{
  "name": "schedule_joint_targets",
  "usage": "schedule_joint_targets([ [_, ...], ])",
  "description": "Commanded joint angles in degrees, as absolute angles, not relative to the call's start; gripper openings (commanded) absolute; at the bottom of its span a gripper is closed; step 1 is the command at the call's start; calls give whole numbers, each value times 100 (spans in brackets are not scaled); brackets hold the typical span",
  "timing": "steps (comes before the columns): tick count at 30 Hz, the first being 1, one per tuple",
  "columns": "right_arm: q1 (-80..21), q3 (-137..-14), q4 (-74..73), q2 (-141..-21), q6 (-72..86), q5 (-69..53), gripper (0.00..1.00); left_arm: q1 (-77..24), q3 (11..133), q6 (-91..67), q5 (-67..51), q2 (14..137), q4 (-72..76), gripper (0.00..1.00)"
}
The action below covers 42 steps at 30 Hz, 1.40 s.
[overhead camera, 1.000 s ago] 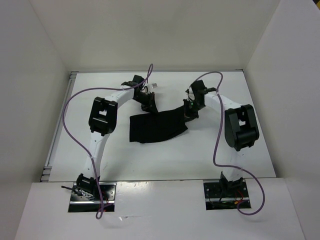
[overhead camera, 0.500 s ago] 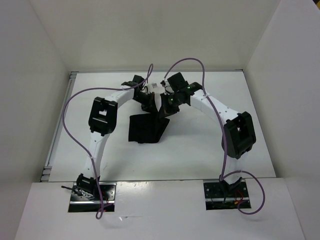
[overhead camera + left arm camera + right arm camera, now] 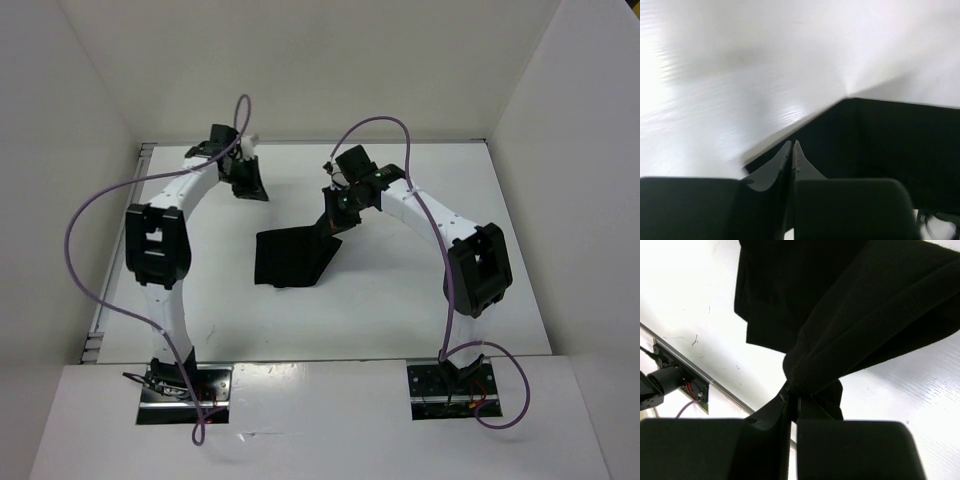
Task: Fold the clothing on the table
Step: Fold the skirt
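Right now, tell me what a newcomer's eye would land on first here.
The black clothing lies in the middle of the white table, one end pinched up by the right pincer, shut on it. The left pincer sits apart toward the far left, holding nothing.

Blurred in left wrist view: table (image 3: pixel 715 75) and dark shape (image 3: pixel 900 145), not identifiable. Cropped by right wrist view's top edge: clothing (image 3: pixel 840 305), its pinched fold hidden between right gripper (image 3: pixel 791 392) fingers
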<state>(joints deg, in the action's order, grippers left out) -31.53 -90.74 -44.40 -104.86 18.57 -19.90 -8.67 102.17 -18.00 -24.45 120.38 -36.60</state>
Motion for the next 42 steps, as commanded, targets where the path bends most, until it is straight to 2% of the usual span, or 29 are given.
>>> schedule_joint_targets([
  [1, -3190, -9141, -4491, -10380, 1828, -1934, 0, -721, 9704, -1626, -1304, 11585, -3832, 0],
  [8, -3190, -9193, -4544, -10380, 1775, -1881, 0, -896, 8493, -1574, -616, 11330, -3921, 0],
  [15, -3313, -9298, -4544, -10380, 1775, -1934, 0, -1063, 7814, -1573, -852, 11276, -3744, 0],
  [25, -4104, -9984, -4544, -11240, 1775, -2004, 0, -1362, 7866, -1626, -1616, 11566, -3472, 0],
  [36, -4421, -11285, -4562, -12673, 1661, -2443, 0, -1415, 7919, -1679, -1670, 11566, -3472, 0],
  [42, -4473, -11654, -4684, -12911, 1608, -2725, 0, -1415, 7919, -1679, -1617, 11566, -3472, 0],
])
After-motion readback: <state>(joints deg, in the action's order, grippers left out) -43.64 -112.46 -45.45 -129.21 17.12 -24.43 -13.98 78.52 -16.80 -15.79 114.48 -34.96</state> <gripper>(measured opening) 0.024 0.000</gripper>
